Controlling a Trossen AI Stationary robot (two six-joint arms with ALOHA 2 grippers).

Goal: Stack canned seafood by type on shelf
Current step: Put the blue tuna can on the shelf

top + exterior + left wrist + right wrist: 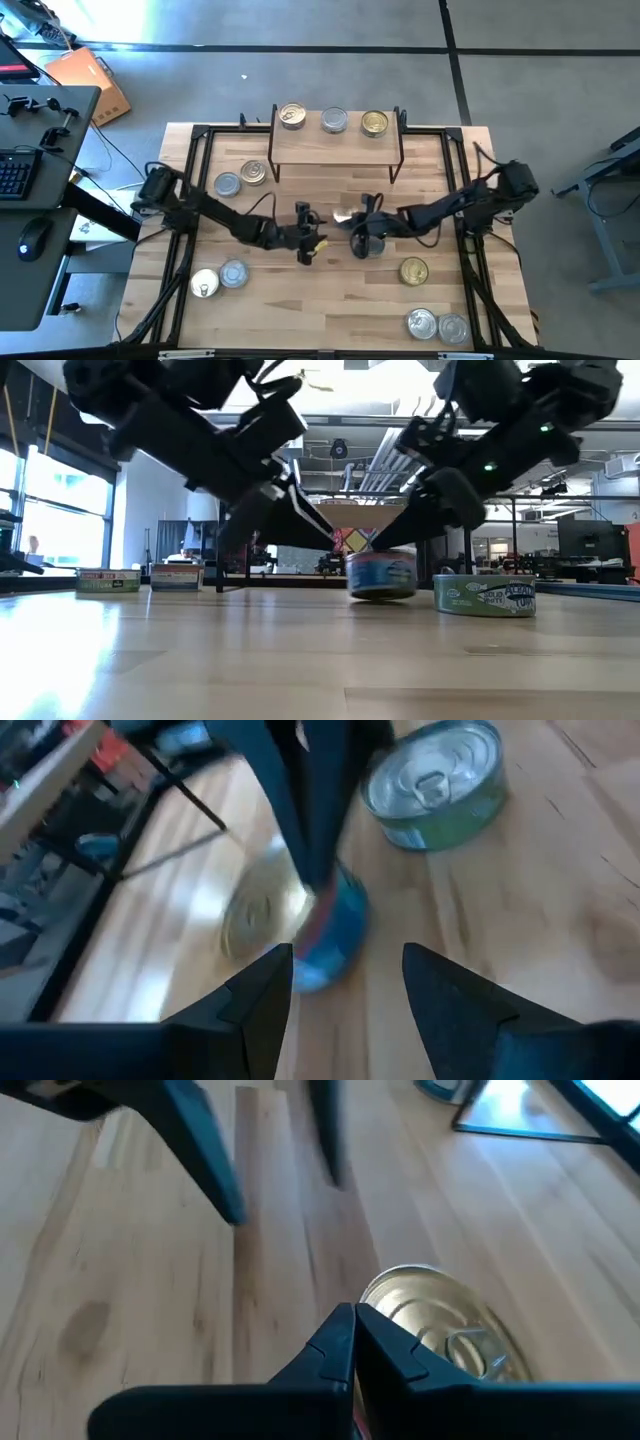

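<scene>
A blue-walled, gold-lidded tin of canned seafood (369,247) (381,573) is mid-table in front of the shelf (335,150). The shelf top carries three tins (334,121). My right gripper (363,233) (355,1322) reaches in from the right, shut, with its tips at this tin's lid edge. My left gripper (307,247) (348,965) comes from the left and is open. Its fingers point at the blue tin (335,925) and stop short of it, touching nothing. My right gripper's shut fingertips (312,870) meet the blue tin at the rim of its gold lid (385,1295), slanting down from the table's right. The rim is pinched between the fingers. The tin's base is tilted up off the table.
A green-labelled tin (413,270) (485,595) sits close to the blue one, toward the near right. Two tins (437,325) lie at the near right, two (220,279) at the near left, two (241,178) left of the shelf. Black frame rails (190,200) run along both table sides.
</scene>
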